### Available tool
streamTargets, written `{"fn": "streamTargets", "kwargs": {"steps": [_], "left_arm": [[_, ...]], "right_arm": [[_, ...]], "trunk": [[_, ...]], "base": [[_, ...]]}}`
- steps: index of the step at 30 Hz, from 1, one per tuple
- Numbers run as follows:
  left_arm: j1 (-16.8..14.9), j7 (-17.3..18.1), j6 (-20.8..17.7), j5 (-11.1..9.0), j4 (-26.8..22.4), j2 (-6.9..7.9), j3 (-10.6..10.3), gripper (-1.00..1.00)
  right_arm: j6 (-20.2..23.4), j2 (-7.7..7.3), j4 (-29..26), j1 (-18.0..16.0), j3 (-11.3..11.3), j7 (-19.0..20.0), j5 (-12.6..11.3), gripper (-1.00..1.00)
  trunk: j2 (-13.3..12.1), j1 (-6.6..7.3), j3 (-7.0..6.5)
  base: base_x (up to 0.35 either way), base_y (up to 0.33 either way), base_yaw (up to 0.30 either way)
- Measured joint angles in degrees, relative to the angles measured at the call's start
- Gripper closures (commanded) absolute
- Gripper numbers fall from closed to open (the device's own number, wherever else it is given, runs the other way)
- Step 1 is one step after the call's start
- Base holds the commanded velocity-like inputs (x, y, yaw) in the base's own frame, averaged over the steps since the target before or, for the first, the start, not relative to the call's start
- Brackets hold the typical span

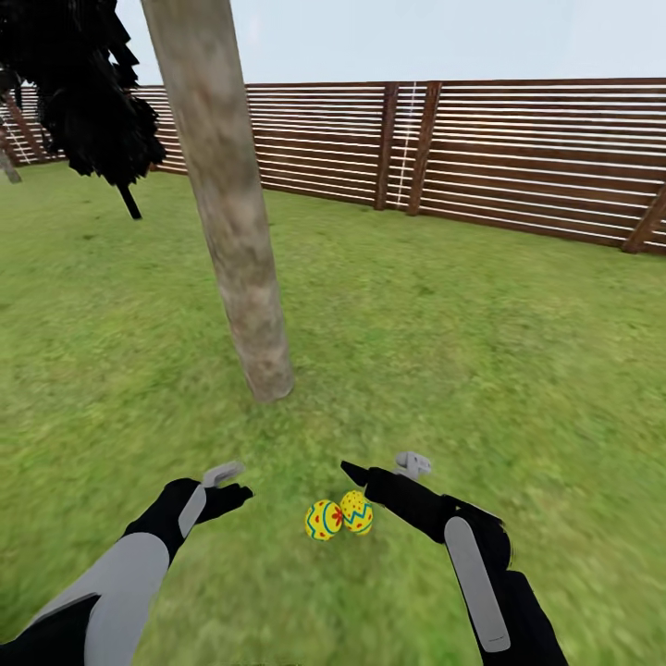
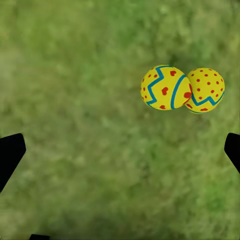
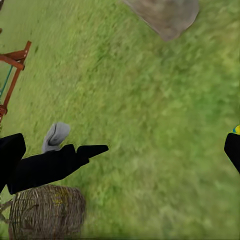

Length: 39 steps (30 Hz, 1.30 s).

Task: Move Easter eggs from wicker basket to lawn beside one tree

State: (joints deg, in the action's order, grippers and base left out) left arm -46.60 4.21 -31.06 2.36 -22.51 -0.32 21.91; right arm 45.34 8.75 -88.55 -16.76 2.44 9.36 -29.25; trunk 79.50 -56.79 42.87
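Two yellow Easter eggs (image 1: 324, 520) (image 1: 357, 512) with blue zigzags and red marks lie touching on the lawn (image 1: 444, 351), a short way in front of the tree (image 1: 231, 222) with its pale bare trunk. My left gripper (image 1: 229, 486) hovers open to the left of the eggs, and in its wrist view they (image 2: 165, 87) (image 2: 205, 90) sit off to one side of the spread fingertips (image 2: 11, 155). Just right of the eggs, my right gripper (image 1: 384, 467) is open and empty. The wicker basket (image 3: 47, 212) stands on the grass beyond my left gripper (image 3: 75, 157); its inside is hidden.
A brown slat fence (image 1: 518, 157) closes the garden behind the tree. A dark-leaved tree (image 1: 88, 92) stands at the far left. Part of the red-brown play tower (image 3: 12, 70) appears in the right wrist view. Open grass stretches to the right of the trunk.
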Motion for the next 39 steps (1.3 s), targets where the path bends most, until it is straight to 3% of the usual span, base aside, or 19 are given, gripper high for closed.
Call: {"fn": "streamTargets", "kwargs": {"steps": [8,39], "left_arm": [[0.0,0.0,0.0,0.0,0.0,0.0,0.0,-1.0],[0.0,0.0,0.0,0.0,0.0,0.0,0.0,-1.0]], "right_arm": [[-0.1,0.07,0.0,0.0,-0.1,0.1,0.0,-1.0],[-0.1,0.09,-0.1,0.0,0.1,0.4,0.0,-1.0]], "trunk": [[0.0,0.0,-0.42],[0.0,0.0,-3.35]], "base": [[0.0,0.0,0.161],[0.0,0.0,0.004]]}}
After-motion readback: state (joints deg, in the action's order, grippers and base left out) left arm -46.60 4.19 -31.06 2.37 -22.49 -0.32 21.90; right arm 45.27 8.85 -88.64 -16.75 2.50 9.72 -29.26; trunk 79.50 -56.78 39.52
